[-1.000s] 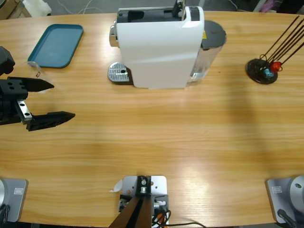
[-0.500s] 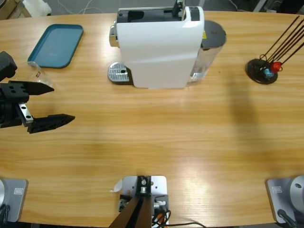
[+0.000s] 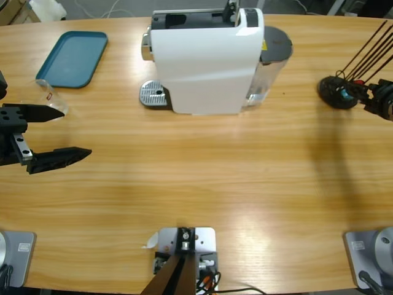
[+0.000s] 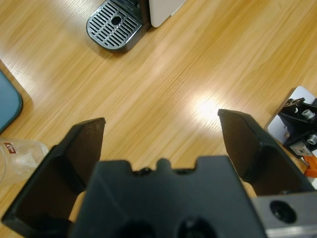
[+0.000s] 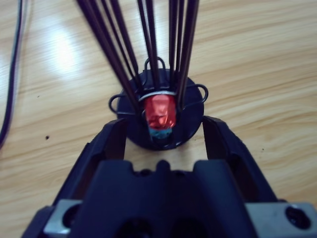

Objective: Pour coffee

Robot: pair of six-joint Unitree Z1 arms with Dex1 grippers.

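Observation:
No coffee shows in any view. The white coffee machine (image 3: 206,61) stands at the back middle, its round metal drip tray (image 3: 153,95) (image 4: 115,25) bare. A clear glass (image 3: 52,95) (image 4: 20,156) lies beside the far jaw of my left gripper (image 3: 77,132) (image 4: 161,129), which is open and holds nothing. At the right edge, my right gripper (image 3: 373,98) (image 5: 163,131) is open, facing a black wire capsule holder (image 3: 338,92) (image 5: 188,129). A red capsule (image 5: 159,111) sits low in the holder, just ahead of the jaws.
A teal tray (image 3: 73,58) (image 4: 7,101) lies at the back left corner. The holder's long black wires (image 5: 148,39) rise toward the right wrist camera. A dark cable (image 5: 12,74) runs along that view's left side.
My left gripper has barely moved at the left edge, staying open. My right gripper has come into the high view from the right, up to the capsule holder.

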